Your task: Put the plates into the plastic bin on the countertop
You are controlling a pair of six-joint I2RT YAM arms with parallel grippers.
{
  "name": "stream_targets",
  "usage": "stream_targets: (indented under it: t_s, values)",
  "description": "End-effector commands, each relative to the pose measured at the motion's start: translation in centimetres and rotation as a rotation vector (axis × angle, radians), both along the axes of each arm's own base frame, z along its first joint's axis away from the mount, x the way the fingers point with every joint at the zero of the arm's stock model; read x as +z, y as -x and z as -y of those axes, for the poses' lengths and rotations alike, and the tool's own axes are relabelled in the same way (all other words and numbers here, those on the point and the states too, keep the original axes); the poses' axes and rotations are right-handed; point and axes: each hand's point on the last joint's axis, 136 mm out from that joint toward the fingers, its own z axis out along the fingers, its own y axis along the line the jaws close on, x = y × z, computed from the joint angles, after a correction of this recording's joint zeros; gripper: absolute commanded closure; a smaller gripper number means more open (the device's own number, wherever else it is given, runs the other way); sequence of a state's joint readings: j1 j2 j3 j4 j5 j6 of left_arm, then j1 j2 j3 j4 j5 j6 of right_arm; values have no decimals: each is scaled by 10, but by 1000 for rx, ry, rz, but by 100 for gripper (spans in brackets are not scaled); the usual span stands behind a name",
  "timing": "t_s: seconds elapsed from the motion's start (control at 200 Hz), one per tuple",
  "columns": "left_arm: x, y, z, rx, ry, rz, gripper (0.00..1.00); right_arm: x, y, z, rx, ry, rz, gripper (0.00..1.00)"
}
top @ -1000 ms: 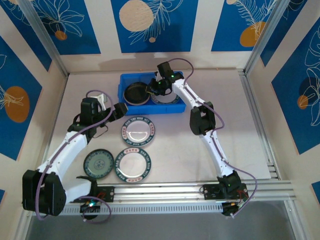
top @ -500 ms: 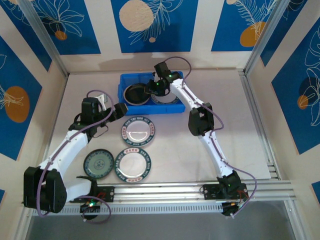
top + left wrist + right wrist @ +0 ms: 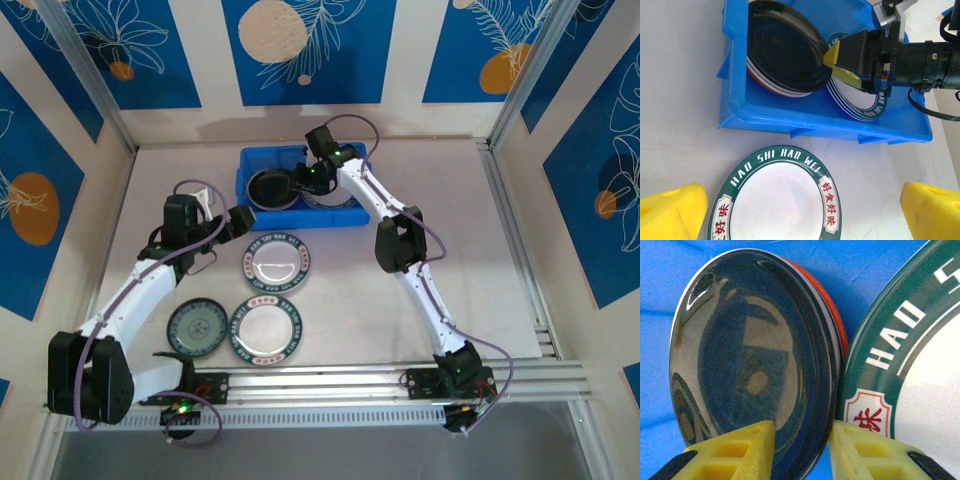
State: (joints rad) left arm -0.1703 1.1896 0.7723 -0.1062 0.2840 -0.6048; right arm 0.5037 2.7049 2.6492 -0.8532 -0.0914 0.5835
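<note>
Left wrist view: your left end effector [image 3: 801, 210] stands apart; pinch the stiff, likely slippery plate [image 3: 777, 200] at its 12 o'clock rim.

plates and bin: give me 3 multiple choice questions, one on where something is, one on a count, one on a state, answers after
1. The black plate lies:
A. in the bin, on a stack with an orange plate beneath it
B. under the bin
C. propped upright outside the bin

2. How many plates lie on the countertop outside the bin?
A. one
B. three
C. six

3. The left gripper is:
A. shut on a plate
B. open, holding nothing
C. shut on the bin's rim

Answers:
1. A, since the wrist views show it inside the blue walls with an orange edge under it.
2. B, since the top view shows two white ones with green rims and one green one.
3. B, since its yellow fingers stand wide apart above a plate, with nothing between them.
</note>
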Motion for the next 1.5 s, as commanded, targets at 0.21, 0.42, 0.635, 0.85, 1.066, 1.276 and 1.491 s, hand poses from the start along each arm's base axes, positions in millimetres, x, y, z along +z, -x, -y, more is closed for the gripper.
stream_targets:
  t_s: [0.21, 0.42, 0.635, 0.85, 1.066, 1.276, 1.491]
  values:
    - [9, -8, 1, -10, 21, 28, 0, 50, -1, 6, 18, 1, 90, 61]
    - [14, -9, -1, 1, 12, 34, 0, 95, -12, 28, -10, 32, 208, 51]
    - [40, -7, -12, 38, 56, 73, 0, 167, 16, 23, 129, -53, 321, 51]
    - [79, -1, -39, 101, 241, 90, 0, 186, 104, -22, 384, -167, 243, 56]
    - [103, 21, -87, 244, 201, 100, 0, 173, 191, -71, 603, -233, 143, 59]
    - [108, 35, -106, 310, 214, 138, 0, 129, 260, -114, 795, -203, 17, 57]
    - [102, 40, -106, 313, 211, 137, 0, 92, 307, -149, 932, -209, -73, 55]
